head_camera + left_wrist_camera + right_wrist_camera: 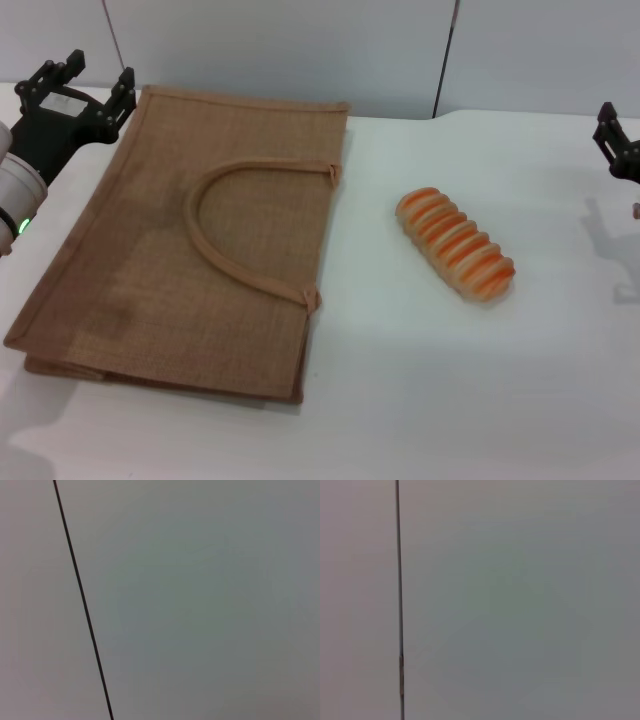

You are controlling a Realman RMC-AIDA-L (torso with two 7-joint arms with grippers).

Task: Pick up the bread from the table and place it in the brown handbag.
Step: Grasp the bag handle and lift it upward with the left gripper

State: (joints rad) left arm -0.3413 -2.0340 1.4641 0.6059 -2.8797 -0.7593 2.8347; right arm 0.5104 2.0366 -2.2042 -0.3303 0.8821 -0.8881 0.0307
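The bread (455, 243), a pale loaf with orange-red ridges, lies slantwise on the white table (450, 400), right of centre. The brown handbag (190, 240) lies flat on the table's left half, its arched handle (240, 225) resting on top. My left gripper (88, 82) hovers open to the left of the bag's far left corner, holding nothing. At the far right edge, only part of my right gripper (618, 140) shows, raised above the table and well away from the bread. Neither wrist view shows the bread or the bag.
A pale wall with dark vertical seams (445, 55) stands behind the table. Both wrist views show only plain grey panel with a seam (82, 605) (399, 600).
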